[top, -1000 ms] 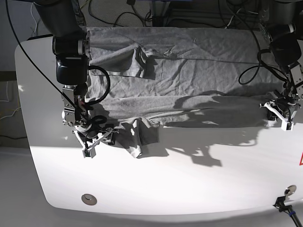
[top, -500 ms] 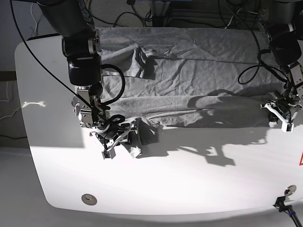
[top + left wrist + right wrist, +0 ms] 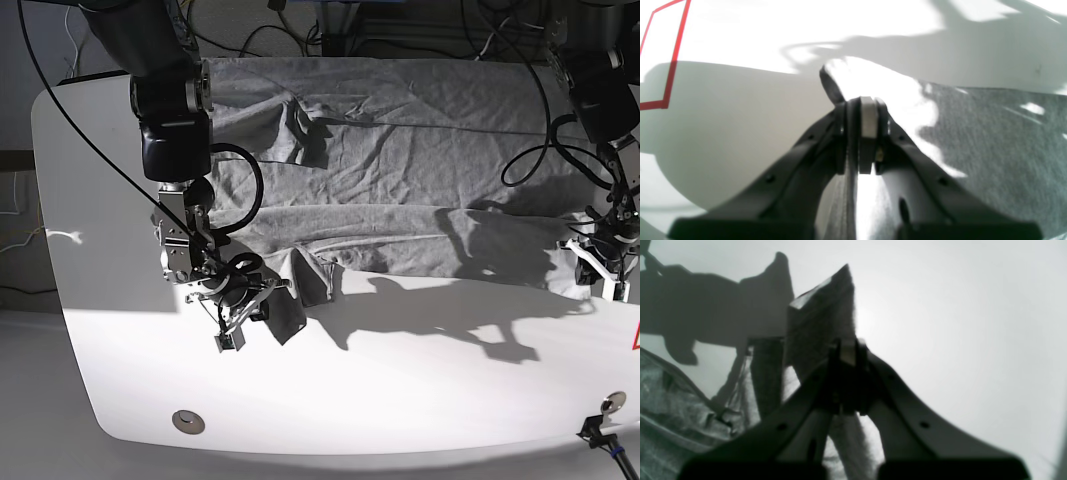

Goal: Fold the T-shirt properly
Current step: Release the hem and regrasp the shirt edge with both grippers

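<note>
White table [image 3: 400, 380] below me, T-shirt [image 3: 420, 170] spread out, my right gripper [image 3: 262, 300] clamping its sleeve, left gripper [image 3: 604, 262] pinching its hem.

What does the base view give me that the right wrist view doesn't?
Only the base view shows the whole T-shirt spread across the table, both arms, and the left gripper at the far hem. Only the right wrist view shows, close up, the right gripper shut on a flap of grey cloth standing up past its tips. Both show that gripper at the shirt's near edge.
</note>
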`<state>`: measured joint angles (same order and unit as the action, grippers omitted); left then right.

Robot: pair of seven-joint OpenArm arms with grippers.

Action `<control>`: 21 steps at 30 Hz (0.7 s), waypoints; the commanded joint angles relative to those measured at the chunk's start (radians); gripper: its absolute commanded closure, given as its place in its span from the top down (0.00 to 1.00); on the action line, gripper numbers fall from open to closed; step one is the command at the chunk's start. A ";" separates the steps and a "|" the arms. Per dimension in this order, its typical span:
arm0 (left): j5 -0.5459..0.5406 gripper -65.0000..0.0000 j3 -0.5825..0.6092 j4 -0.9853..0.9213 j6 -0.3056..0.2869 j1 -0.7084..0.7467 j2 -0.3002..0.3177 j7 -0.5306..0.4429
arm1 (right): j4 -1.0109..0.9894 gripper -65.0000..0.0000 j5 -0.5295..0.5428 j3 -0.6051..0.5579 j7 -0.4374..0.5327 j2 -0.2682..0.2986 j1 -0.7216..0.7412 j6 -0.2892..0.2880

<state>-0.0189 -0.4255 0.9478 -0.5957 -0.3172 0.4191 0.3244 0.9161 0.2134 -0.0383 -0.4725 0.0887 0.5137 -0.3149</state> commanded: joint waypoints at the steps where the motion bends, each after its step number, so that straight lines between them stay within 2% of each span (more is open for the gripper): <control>1: -0.010 0.05 -0.005 0.043 0.003 -0.021 0.021 -0.012 | 0.090 0.00 0.013 0.005 -0.019 0.006 0.021 -0.007; 5: -0.010 0.05 -0.008 0.121 0.003 -0.018 0.021 0.055 | 0.249 0.00 0.019 0.007 -0.130 0.024 -0.034 0.000; 10: -0.011 0.05 -0.008 0.253 0.003 0.065 0.021 0.078 | 0.502 0.00 0.016 0.013 -0.289 0.027 -0.142 0.001; 14: -0.114 0.05 -0.009 0.369 0.003 0.138 0.028 0.141 | 0.668 0.00 0.022 0.091 -0.418 0.023 -0.224 -0.007; 21: -0.220 0.05 -0.080 0.469 0.003 0.250 0.045 0.178 | 0.884 0.00 0.024 0.096 -0.431 0.052 -0.402 -0.008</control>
<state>-0.2104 -0.5026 1.3933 -0.5945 -0.0452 0.4438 0.5106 1.7565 0.2325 0.0502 -0.9245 0.1234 0.1123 -0.3199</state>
